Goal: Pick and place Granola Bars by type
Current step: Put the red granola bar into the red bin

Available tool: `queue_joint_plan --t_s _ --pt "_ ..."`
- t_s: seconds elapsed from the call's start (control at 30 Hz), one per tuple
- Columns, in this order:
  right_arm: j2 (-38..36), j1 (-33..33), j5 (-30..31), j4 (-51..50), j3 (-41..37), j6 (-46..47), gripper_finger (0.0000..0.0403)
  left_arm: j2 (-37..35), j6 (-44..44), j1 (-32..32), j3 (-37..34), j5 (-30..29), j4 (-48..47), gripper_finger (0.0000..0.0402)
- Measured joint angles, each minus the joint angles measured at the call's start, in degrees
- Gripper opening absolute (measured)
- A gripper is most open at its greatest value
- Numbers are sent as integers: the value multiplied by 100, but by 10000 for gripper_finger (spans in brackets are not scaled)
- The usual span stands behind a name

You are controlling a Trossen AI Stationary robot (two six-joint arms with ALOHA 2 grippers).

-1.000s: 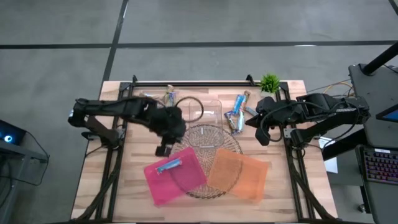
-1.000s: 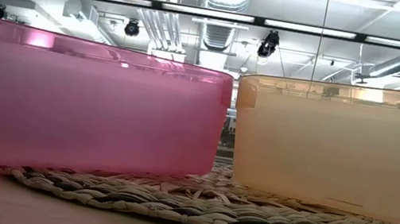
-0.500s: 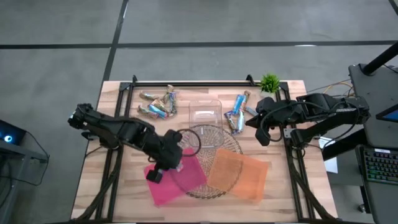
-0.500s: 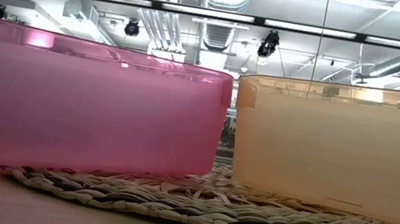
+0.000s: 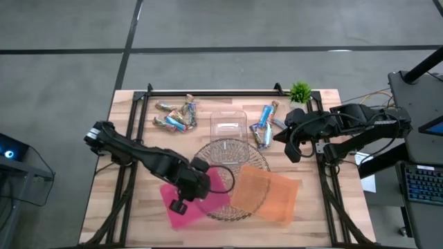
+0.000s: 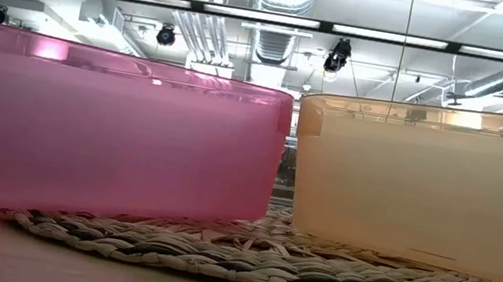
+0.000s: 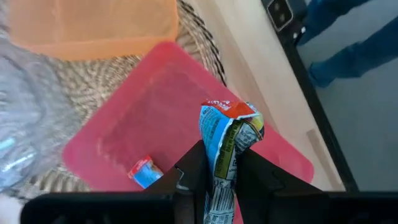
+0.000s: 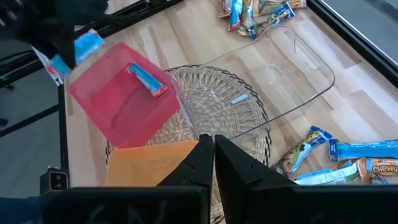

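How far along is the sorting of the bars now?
One blue bar already lies in the pink tray. The left gripper holds a second blue bar above that tray. The orange tray looks empty, and two piles wait on the table. The right gripper waits, shut.

left hand [image 5: 181,202] clamped – right hand [image 5: 288,144] closed

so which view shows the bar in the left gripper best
The left wrist view: the light blue bar is seen up close, pinched between the left gripper fingers above the pink tray. The right wrist view shows it small and far off; the high view hides it under the arm; the low view shows only its tip.
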Motion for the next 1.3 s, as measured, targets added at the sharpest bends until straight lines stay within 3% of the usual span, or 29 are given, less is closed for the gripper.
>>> queue_joint_plan --t_s 0.3,0.53,0.97,1.3 --pt "0 2 0 0 0 0 8 147 3 0 -886 120 872 51" --pt "0 1 0 -3 -29 0 8 103 -222 0 -1602 579 1629 51" --pt "0 1 -1 -2 -44 0 8 93 -532 4 -1726 620 1770 53" --pt "0 0 -3 0 -46 38 8 90 -627 7 -1726 620 1762 126"
